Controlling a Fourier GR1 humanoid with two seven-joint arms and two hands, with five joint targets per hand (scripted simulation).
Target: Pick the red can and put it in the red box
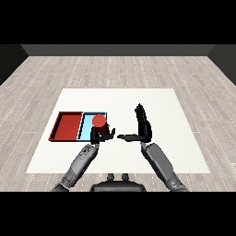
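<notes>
My left hand (102,134) curls round the red can (98,121), over the blue tray (86,125). The red tray (67,125) is at nine o'clock. The can looks hard, light and slippery, so I hold its side. My right hand (143,128) is spread wide.

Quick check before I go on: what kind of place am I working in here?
Likely a bare tabletop sorting station: a white table on a wood-plank floor, with a red tray and a light blue tray side by side, nothing else around.

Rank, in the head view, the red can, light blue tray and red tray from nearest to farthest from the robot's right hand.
1. Red can, just left of the right hand, at the left hand.
2. Light blue tray, under the can.
3. Red tray, far left.
</notes>
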